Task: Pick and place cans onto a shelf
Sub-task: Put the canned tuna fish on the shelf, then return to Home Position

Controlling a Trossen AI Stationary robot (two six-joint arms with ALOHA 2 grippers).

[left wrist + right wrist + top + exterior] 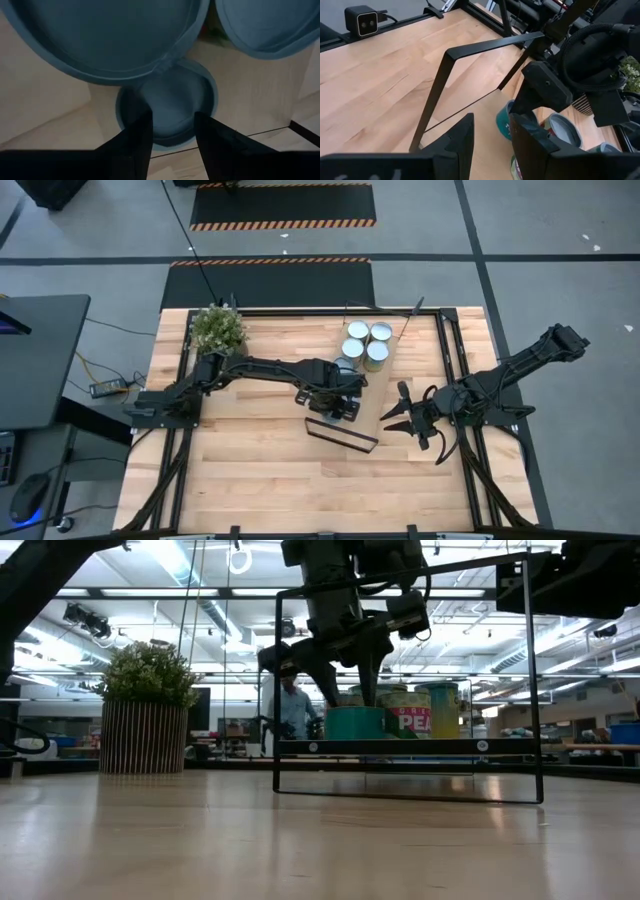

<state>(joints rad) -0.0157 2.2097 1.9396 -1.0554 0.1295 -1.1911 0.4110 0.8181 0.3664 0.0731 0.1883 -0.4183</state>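
Left gripper fingers over top of 1 can on shelf

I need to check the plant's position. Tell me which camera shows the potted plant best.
The low view: the potted plant stands whole, green leaves above a ribbed pot, on the table's far side. The high view shows only its leafy top near the left arm's base. The right wrist view catches a sliver of leaves at its edge; the left wrist view shows none.
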